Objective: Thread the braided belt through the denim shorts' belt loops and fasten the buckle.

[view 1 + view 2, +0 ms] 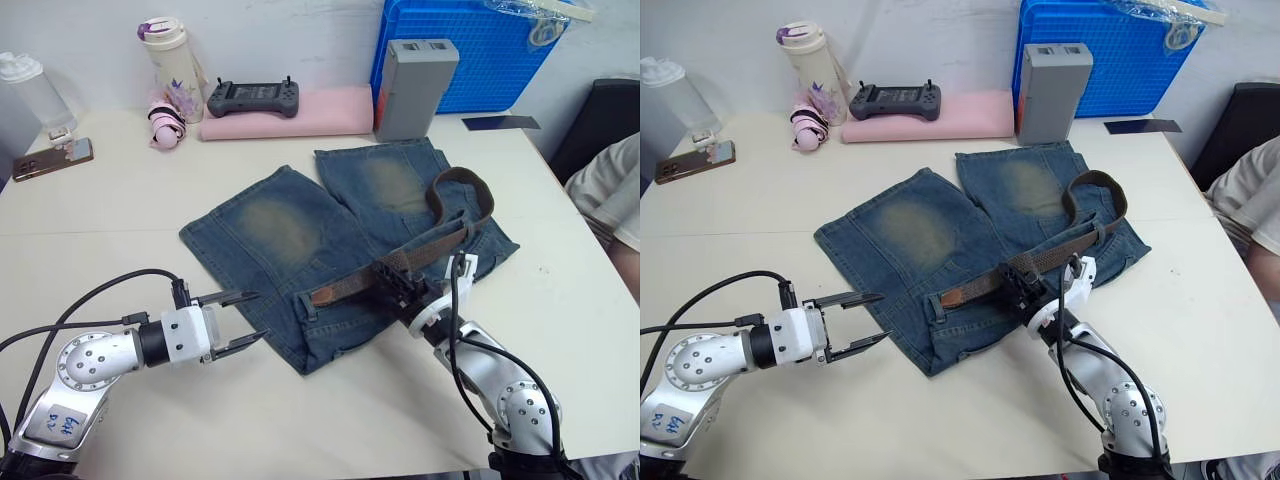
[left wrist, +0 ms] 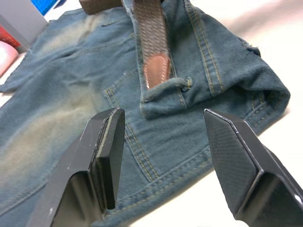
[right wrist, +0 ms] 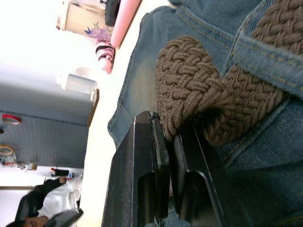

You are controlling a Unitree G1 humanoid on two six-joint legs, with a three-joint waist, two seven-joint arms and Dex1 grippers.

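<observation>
Head view: denim shorts (image 1: 330, 240) lie flat on the white table (image 1: 110, 210), waistband toward me, legs pointing away. The braided belt (image 1: 440, 235) runs along the waistband from its tan leather tip (image 1: 322, 296) toward my right, then curls into a loop over the right leg of the shorts.

My right gripper (image 1: 398, 287) is at the waistband, fingers clamped on the belt partway along it. Right wrist view confirms: the two black fingers (image 3: 142, 179) are pressed together on a bunched fold of the brown braid (image 3: 187, 90). Just beyond the fold, the belt passes under a belt loop (image 3: 265, 59).

My left gripper (image 1: 240, 320) hovers over the table just beside the near-left corner of the shorts, fingers spread apart, holding nothing. Left wrist view: between the two open fingers (image 2: 106, 156) I see the waistband corner, with the tan belt tip (image 2: 157, 71) lying on the denim beyond.

I cannot make out the buckle in these pictures.

Far edge of the table: a pink pad (image 1: 290, 112) with a grey handheld controller (image 1: 253, 97) on it, a bottle (image 1: 170, 62), a phone (image 1: 52, 158), a grey box (image 1: 415, 88) and a blue crate (image 1: 470, 50). A person's sleeve (image 1: 608, 190) shows at the right edge.
</observation>
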